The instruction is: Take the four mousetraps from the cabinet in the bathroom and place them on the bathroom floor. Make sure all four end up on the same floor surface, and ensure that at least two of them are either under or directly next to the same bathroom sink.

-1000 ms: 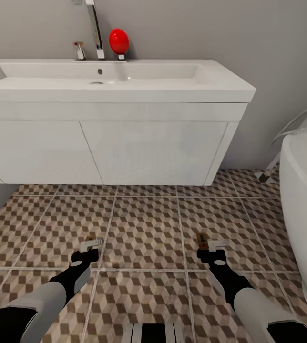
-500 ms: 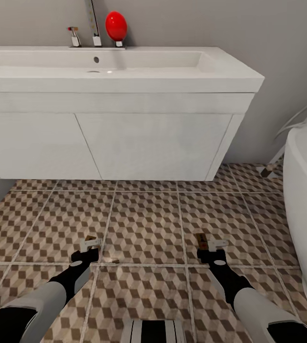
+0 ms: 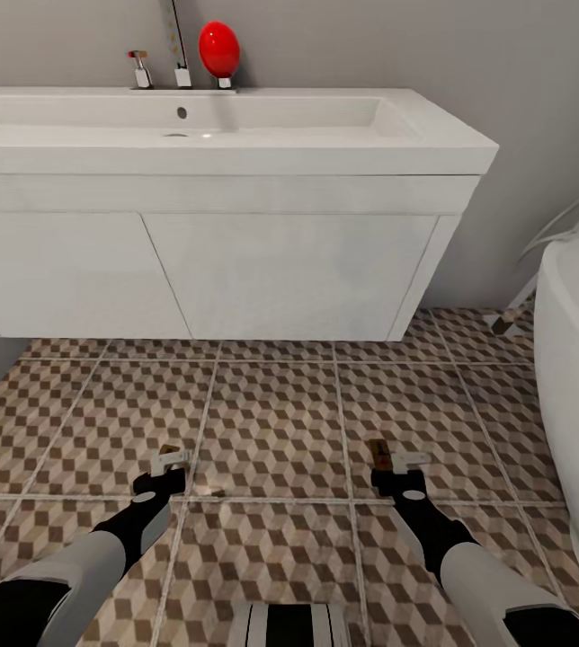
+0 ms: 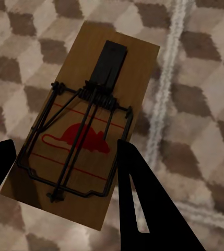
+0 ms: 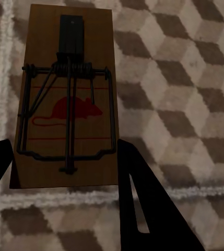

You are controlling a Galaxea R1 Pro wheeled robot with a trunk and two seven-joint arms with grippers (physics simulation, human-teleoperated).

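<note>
Left gripper (image 3: 171,464): black fingers clamped on a flat wooden mousetrap (image 4: 83,125), low over the floor.
Right gripper (image 3: 400,462): pinching a second mousetrap (image 5: 67,99).
Floor (image 3: 280,422): cube-patterned tiles.
Sink (image 3: 227,162): long white block ahead.

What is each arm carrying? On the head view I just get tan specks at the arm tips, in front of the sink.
Observer: The left wrist view shows a mousetrap between the left jaws: a wooden slab with a black wire spring and a red mouse print.
Operator: And the right?
Observer: A second mousetrap with the same print sits square between the right jaws; the left one sits askew.
Operator: What's beneath them?
Observer: Cube-pattern floor tiles, with a pale grout line beside the left trap.
</note>
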